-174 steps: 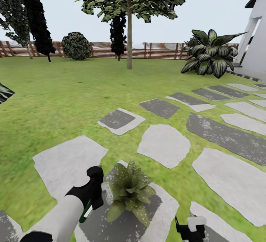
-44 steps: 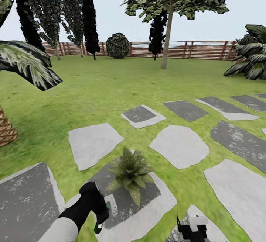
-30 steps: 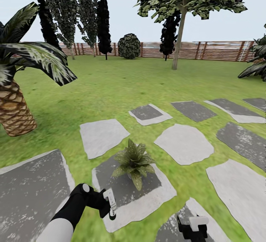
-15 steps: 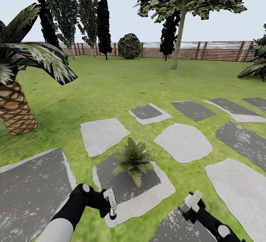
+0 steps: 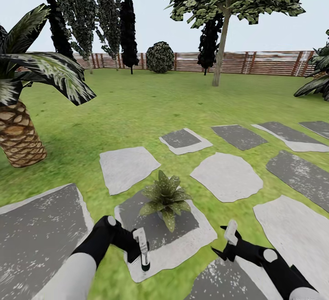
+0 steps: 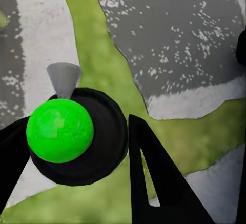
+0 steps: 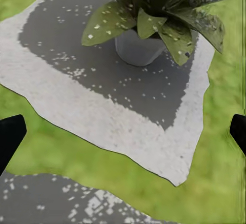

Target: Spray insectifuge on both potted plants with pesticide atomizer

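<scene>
Potted plant (image 7: 154, 14) cropped at frame edge, atomizer (image 6: 60, 130) body hidden, perhaps below its cap

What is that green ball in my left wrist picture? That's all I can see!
Observer: It's part of the pesticide atomizer. The head view shows a slim dark bottle held tight in the left fingers.
Operator: Is there a plant near it?
Observer: Yes, a potted plant sits on a grey slab, just ahead of the bottle.
Operator: What's the other arm doing?
Observer: The right fingers hang by that slab's right edge, wide open and holding nothing. Their camera looks at the plant's little grey pot.
</scene>
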You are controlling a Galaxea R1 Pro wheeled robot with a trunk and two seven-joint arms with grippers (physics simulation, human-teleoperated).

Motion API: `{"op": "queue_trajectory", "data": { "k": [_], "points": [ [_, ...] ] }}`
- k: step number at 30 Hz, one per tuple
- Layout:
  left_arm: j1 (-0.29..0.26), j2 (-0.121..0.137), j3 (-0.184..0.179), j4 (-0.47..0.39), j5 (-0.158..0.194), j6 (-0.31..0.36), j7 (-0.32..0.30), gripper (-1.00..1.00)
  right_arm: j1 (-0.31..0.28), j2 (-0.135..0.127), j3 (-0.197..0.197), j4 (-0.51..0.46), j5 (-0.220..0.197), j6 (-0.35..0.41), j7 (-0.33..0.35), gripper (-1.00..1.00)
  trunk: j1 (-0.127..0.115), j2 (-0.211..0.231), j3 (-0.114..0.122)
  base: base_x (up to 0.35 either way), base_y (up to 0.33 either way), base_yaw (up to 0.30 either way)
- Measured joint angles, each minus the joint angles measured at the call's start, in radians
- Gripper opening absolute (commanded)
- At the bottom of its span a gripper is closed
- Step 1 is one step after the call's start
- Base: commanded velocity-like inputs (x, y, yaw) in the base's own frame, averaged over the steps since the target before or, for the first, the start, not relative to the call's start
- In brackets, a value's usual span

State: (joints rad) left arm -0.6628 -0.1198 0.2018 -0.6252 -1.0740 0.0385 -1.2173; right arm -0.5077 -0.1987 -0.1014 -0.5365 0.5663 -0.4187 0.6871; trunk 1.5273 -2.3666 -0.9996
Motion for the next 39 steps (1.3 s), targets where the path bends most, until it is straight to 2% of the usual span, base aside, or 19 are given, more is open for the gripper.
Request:
{"op": "queue_trajectory", "data": {
  "k": [2, 3, 4, 5, 7, 12, 13, 15, 16, 21, 23, 26, 28, 31, 34, 37, 39],
  "points": [
    [-0.024, -0.001, 0.000, 0.000, 0.000, 0.000, -0.024, -1.00, -0.002, 0.004, 0.001, -0.010, -0.001, 0.000, 0.001, 1.00, 0.000, 0.000, 0.000, 0.000, 0.000, 0.000],
    [-0.042, -0.001, 0.000, 0.000, 0.000, 0.001, -0.052, -1.00, -0.002, 0.006, 0.001, -0.013, -0.001, 0.000, 0.001, 1.00, 0.000, 0.000, 0.000, 0.000, 0.000, 0.000],
    [-0.079, 0.000, 0.001, 0.000, 0.002, 0.003, -0.110, -1.00, -0.002, 0.009, 0.001, -0.014, -0.002, 0.001, 0.002, 1.00, 0.000, 0.000, 0.000, 0.000, 0.000, 0.000],
    [-0.088, 0.000, 0.000, 0.000, 0.002, 0.004, -0.119, -1.00, -0.002, 0.010, 0.001, -0.014, -0.002, 0.001, 0.002, 1.00, 0.000, 0.000, 0.000, 0.000, 0.000, 0.000],
    [-0.096, -0.002, 0.001, 0.000, 0.003, 0.005, -0.130, -1.00, -0.002, 0.012, 0.002, -0.014, -0.002, 0.001, 0.012, 1.00, 0.000, 0.000, 0.000, 0.000, 0.000, 0.000],
    [-0.095, -0.007, 0.003, 0.010, 0.003, 0.003, -0.133, -1.00, -0.003, 0.023, 0.002, -0.033, -0.002, 0.001, 0.133, 1.00, 0.000, 0.000, 0.000, 0.000, 0.000, 0.000],
    [-0.094, -0.008, 0.002, 0.031, 0.001, 0.002, -0.132, -1.00, -0.003, 0.033, 0.001, -0.055, -0.002, 0.001, 0.168, 1.00, 0.000, 0.000, 0.000, 0.000, 0.000, 0.000],
    [-0.094, -0.008, 0.002, 0.045, -0.001, 0.002, -0.131, -1.00, -0.003, 0.050, 0.001, -0.073, -0.001, 0.000, 0.189, 1.00, 0.000, 0.000, 0.000, 0.000, 0.000, 0.000],
    [-0.094, -0.007, 0.001, 0.051, -0.002, 0.002, -0.130, -1.00, -0.003, 0.059, 0.001, -0.081, -0.001, 0.001, 0.197, -1.00, 0.000, 0.000, 0.000, 0.000, 0.000, 0.000],
    [-0.094, -0.007, 0.000, 0.057, -0.007, 0.002, -0.126, -1.00, -0.004, 0.076, 0.003, -0.100, -0.001, 0.000, 0.206, -1.00, 0.000, 0.000, 0.000, 0.000, 0.000, 0.000],
    [-0.094, -0.007, -0.004, 0.057, -0.009, 0.002, -0.122, -1.00, -0.004, 0.103, 0.003, -0.102, 0.000, -0.001, 0.230, -1.00, 0.000, 0.000, 0.000, 0.000, 0.000, 0.000],
    [-0.090, -0.007, -0.065, 0.057, -0.008, 0.004, -0.118, -1.00, -0.005, 0.145, 0.003, -0.145, 0.000, 0.002, 0.260, -1.00, 0.000, 0.000, 0.000, 0.000, 0.000, 0.000],
    [-0.090, -0.007, -0.084, 0.057, -0.008, 0.005, -0.118, -1.00, -0.006, 0.173, 0.003, -0.160, 0.000, 0.002, 0.290, -1.00, 0.000, 0.000, 0.000, 0.000, 0.000, 0.000],
    [-0.090, -0.007, -0.089, 0.057, -0.008, 0.003, -0.117, -1.00, -0.006, 0.196, 0.002, -0.172, 0.001, 0.005, 0.309, -1.00, 0.000, 0.000, 0.000, 0.000, 0.000, 0.000],
    [-0.090, -0.008, -0.090, 0.057, -0.008, 0.002, -0.116, -1.00, -0.006, 0.206, 0.004, -0.175, 0.002, 0.014, 0.317, -1.00, 0.000, 0.000, 0.000, 0.000, 0.000, 0.000],
    [-0.089, -0.010, -0.089, 0.057, -0.007, 0.001, -0.116, -1.00, -0.006, 0.216, 0.070, -0.177, 0.001, 0.016, 0.331, -1.00, 0.000, 0.000, 0.000, 0.000, 0.000, 0.000],
    [-0.089, -0.011, -0.089, 0.057, -0.006, 0.001, -0.116, -1.00, -0.006, 0.219, 0.090, -0.180, 0.000, 0.017, 0.334, -1.00, 0.000, 0.000, 0.000, 0.000, 0.000, 0.000]
  ]
}}
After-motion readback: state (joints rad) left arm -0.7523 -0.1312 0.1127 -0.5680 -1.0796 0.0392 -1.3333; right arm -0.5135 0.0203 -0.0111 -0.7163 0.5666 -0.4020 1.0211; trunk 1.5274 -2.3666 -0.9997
